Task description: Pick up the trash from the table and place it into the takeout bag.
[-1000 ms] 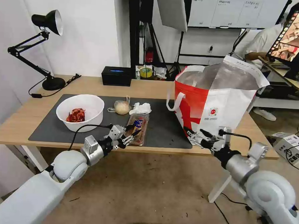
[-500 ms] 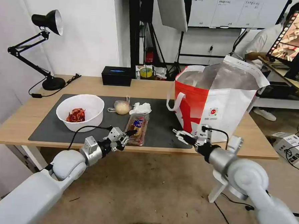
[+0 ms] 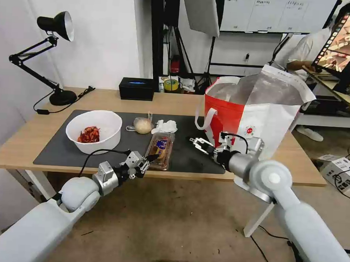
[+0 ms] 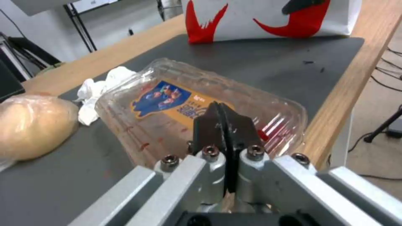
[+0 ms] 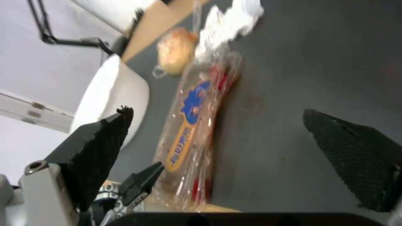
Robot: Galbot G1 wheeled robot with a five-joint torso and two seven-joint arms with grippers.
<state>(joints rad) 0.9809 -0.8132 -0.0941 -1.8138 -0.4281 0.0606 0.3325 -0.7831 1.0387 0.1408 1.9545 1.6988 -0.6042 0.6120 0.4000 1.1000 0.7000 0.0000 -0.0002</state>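
The left gripper (image 3: pixel 152 158), fingers pressed together, sits at the near end of the clear plastic clamshell tray (image 3: pixel 161 145), whose thin, ribbed, glossy shell lies just ahead of its tips. Beyond the tray, the right gripper (image 3: pixel 194 141) hangs spread above the dark mat (image 3: pixel 189 155). The takeout bag (image 3: pixel 254 115) stands behind it. The slick tray could slide off the table (image 3: pixel 30 135) edge if nudged rather than pinched.

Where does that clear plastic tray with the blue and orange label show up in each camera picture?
Head view: clear plastic tray at the mat's near edge, centre.
Left wrist view: tray mid-picture, just beyond the shut fingers.
Right wrist view: tray centre, between the open fingers.
Shared landmark: crumpled white tissue at its far end.
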